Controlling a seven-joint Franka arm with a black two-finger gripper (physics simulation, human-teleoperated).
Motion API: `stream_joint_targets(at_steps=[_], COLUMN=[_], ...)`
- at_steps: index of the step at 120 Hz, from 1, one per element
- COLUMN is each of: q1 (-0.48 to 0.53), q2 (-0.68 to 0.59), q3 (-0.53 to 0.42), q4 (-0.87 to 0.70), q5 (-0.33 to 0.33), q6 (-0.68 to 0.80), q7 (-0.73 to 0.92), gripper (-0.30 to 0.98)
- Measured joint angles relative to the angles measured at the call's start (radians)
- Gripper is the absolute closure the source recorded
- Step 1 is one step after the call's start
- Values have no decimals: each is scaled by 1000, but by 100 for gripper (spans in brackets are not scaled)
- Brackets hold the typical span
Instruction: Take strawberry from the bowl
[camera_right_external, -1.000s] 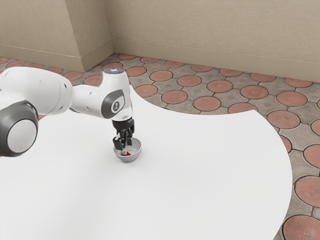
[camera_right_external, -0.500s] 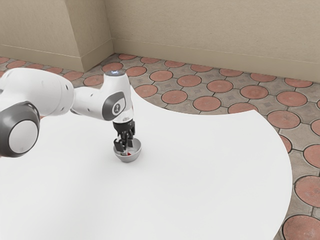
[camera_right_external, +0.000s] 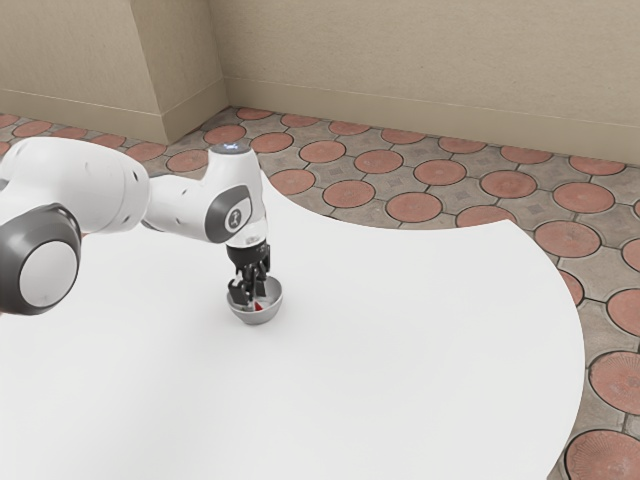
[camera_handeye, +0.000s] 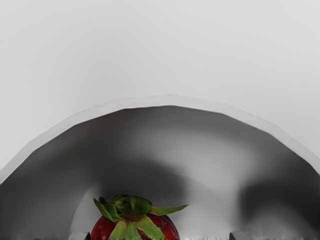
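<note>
Strawberry (camera_handeye: 133, 221) inside bowl (camera_right_external: 256, 317), just under hand (camera_right_external: 251, 296), fingers apart.

no legible lettering, small round mark (camera_right_external: 236, 218) on the arm (camera_right_external: 105, 185) (too tiny to read)

Can see a white, curved-edged surface (camera_right_external: 420, 340), a floor (camera_right_external: 542, 207) with round reddish tiles (camera_right_external: 508, 184), and beige walls (camera_right_external: 430, 50) beyond.
</note>
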Motion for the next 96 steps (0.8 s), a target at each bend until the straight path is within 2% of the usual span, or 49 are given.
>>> stream_joint_targets(at_steps=[52, 80, 96], q1=[-1, -1, -1], q2=[1, 8, 9], q3=[0, 0, 0], q4=[1, 0, 0], q5=[4, 3, 3], q6=[4, 10, 10], q7=[-1, 0, 1], gripper=[51, 54, 62])
